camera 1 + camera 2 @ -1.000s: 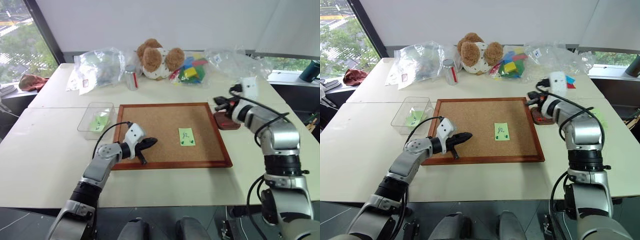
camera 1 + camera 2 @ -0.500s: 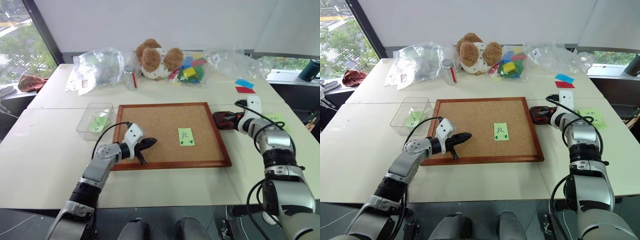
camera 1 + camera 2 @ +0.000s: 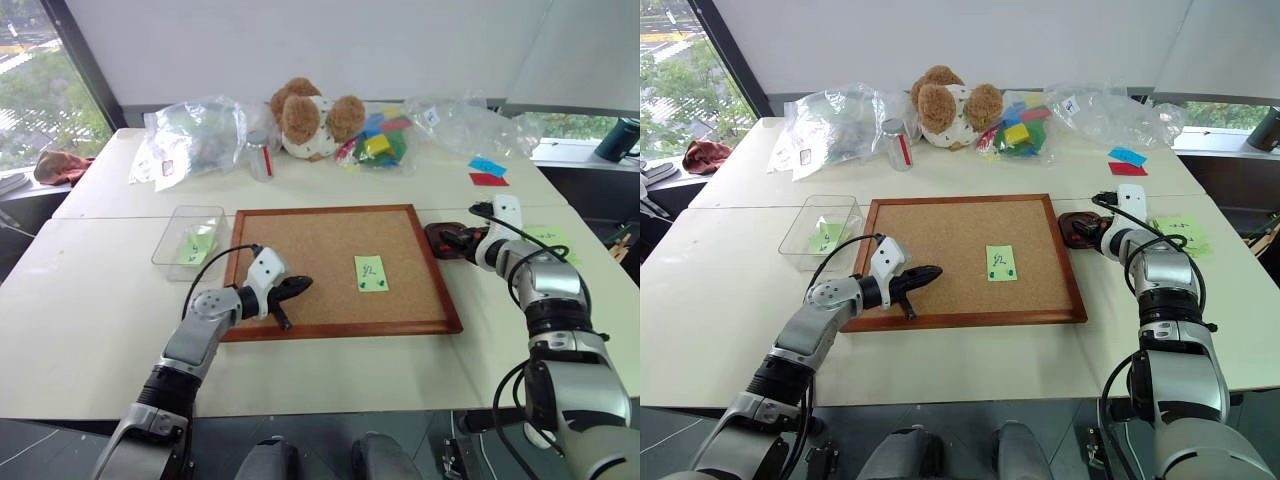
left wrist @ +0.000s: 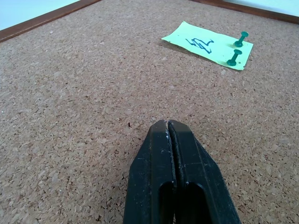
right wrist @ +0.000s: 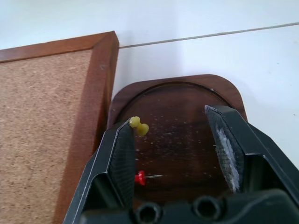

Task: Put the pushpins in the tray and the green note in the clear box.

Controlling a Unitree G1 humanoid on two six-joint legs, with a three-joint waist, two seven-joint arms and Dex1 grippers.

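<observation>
Left eye view, reading across: I see the clear box (image 3: pixel 189 237) on the table (image 3: pixel 90 320), a green slip inside it, just left of the corkboard (image 3: pixel 320 250). My left tool (image 4: pixel 175 154) hovers over the cork near the board's left edge, fingers pressed together on nothing. Further right, the green note (image 3: pixel 371 273) lies on the board with the two pushpins (image 4: pixel 236 49) stuck along its near edge. Right of the frame sits the tray (image 5: pixel 187 100); my right tool (image 5: pixel 177 149) hangs over it with fingers spread, a yellow pin (image 5: pixel 139 126) by one finger and a red pin (image 5: pixel 142 177) lying in the tray.
</observation>
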